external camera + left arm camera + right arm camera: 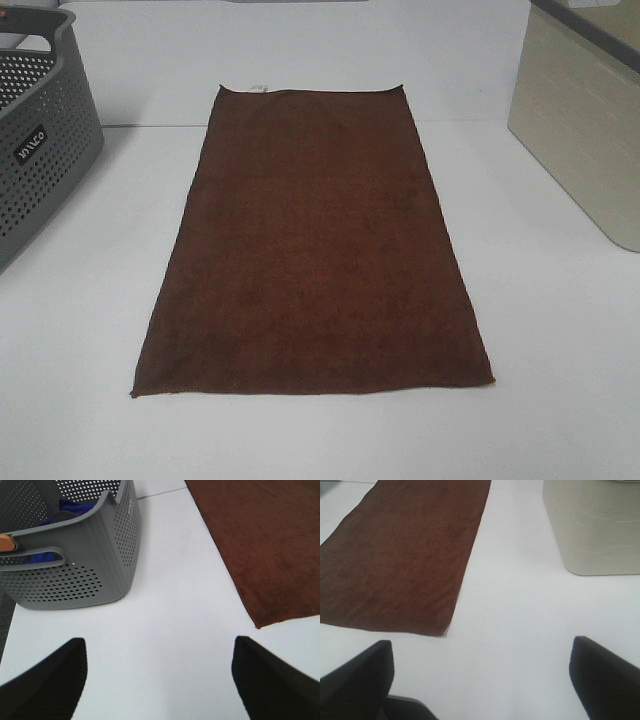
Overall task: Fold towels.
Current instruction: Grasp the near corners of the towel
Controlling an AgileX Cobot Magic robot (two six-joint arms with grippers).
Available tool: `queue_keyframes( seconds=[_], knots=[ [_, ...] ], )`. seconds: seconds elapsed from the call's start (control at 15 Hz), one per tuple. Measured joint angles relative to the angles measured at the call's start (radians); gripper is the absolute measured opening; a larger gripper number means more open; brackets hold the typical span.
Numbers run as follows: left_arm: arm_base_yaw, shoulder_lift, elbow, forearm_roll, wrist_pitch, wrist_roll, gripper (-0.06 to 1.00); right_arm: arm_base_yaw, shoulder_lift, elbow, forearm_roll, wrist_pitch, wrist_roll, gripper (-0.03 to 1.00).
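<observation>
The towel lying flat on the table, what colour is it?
Dark reddish-brown all over, no pattern. The towel shows best in the exterior high view.

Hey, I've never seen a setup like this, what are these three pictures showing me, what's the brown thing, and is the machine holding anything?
This is a two-armed robot meant to fold towels. One picture looks down from a high camera; the other two come from cameras on each wrist. The brown thing is a towel lying flat and unfolded on a white table. A gray perforated basket sits beside it on the left, a beige bin on the right. The dark shapes in the wrist views are the left gripper and right gripper, both open, holding nothing, raised well above the table.
</observation>
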State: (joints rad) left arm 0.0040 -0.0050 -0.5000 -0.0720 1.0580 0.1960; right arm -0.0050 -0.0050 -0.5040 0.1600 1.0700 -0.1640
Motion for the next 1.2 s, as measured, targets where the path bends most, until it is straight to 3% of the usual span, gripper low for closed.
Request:
queue_keyframes(
  seconds=[1.2],
  knots=[
    [0.000,0.000,0.000,0.000,0.000,0.000,0.76,0.000,0.000,0.000,0.000,0.000,0.000,0.89]
  ],
)
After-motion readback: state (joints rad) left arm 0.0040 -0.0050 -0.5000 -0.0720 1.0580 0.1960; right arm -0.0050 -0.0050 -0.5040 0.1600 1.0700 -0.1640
